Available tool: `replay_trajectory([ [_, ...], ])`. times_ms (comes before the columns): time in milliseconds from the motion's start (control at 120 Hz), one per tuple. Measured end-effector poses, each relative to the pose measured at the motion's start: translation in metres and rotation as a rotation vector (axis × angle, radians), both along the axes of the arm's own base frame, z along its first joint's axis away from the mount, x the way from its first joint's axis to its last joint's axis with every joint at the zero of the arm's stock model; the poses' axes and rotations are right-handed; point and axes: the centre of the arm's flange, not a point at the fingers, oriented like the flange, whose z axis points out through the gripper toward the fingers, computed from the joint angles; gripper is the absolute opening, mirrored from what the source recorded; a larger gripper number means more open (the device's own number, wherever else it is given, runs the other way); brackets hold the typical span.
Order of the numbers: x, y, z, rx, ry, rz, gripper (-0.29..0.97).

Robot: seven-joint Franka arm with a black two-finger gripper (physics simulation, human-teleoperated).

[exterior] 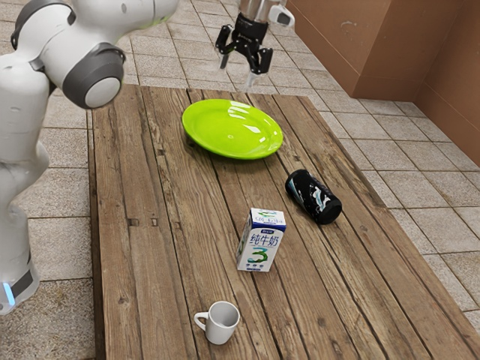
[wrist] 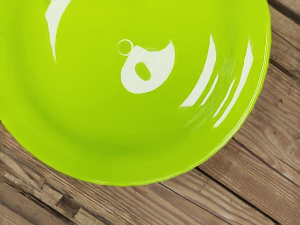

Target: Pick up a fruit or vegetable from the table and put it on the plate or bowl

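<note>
A glossy lime-green plate (exterior: pixel 232 129) lies on the far part of the wooden table (exterior: pixel 165 225). It has nothing on it. My black gripper (exterior: pixel 241 64) hangs high above the plate's far edge, open, with nothing between its fingers. In the wrist view the green plate (wrist: pixel 117 117) lies straight below my hand, with table planks (wrist: pixel 262 164) showing beside its rim.
A white and blue milk carton (exterior: pixel 261 240) stands upright mid-table. A black can (exterior: pixel 313 196) lies on its side toward the exterior view's right. A white mug (exterior: pixel 217 322) sits near the front edge. Tiled floor and brown walls surround the table.
</note>
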Motion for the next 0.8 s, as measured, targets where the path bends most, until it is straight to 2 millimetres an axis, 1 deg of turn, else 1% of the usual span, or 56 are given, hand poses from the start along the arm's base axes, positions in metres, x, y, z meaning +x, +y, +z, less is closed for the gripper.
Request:
replay_trajectory([
  [25,-0.005,0.0,0.015,-0.003,-0.031,-0.008,0.68],
  [83,-0.028,-0.005,0.06,-0.079,-0.153,-0.063,0.68],
  [100,-0.032,-0.014,0.071,-0.119,-0.191,-0.097,0.68],
  [117,-0.032,-0.028,0.078,-0.152,-0.216,-0.135,0.68],
  [142,-0.024,-0.058,0.082,-0.181,-0.229,-0.2,0.68],
  [158,-0.014,-0.088,0.078,-0.183,-0.221,-0.254,0.68],
  [175,-0.001,-0.131,0.071,-0.17,-0.2,-0.327,0.68],
  [200,0.012,-0.217,0.057,-0.143,-0.164,-0.471,0.68],
  [225,0.013,-0.3,0.041,-0.122,-0.132,-0.611,0.68],
  [242,0.01,-0.346,0.03,-0.109,-0.113,-0.687,0.68],
  [250,0.007,-0.365,0.025,-0.103,-0.106,-0.719,0.67],
  [267,0.001,-0.397,0.017,-0.093,-0.095,-0.772,0.67],
  [292,-0.007,-0.432,0.009,-0.092,-0.087,-0.83,0.67],
  [308,-0.011,-0.448,0.005,-0.097,-0.086,-0.853,0.67],
  [333,-0.013,-0.461,0.002,-0.111,-0.089,-0.87,0.67],
  [375,-0.013,-0.468,0.001,-0.137,-0.102,-0.869,0.67],
  [417,-0.008,-0.463,0.002,-0.167,-0.12,-0.848,0.67],
  [450,0.002,-0.446,0.005,-0.208,-0.136,-0.806,0.67],
  [508,0.024,-0.399,0.008,-0.258,-0.166,-0.71,0.68],
  [542,0.03,-0.382,0.01,-0.248,-0.177,-0.678,0.68],
  [608,0.032,-0.365,0.009,-0.166,-0.149,-0.645,0.68],
  [700,0.027,-0.356,0.001,-0.06,-0.076,-0.616,0.68],
  [767,0.034,-0.329,-0.003,-0.021,-0.056,-0.554,0.68],
  [800,0.039,-0.321,-0.007,-0.01,-0.052,-0.53,0.68],
])
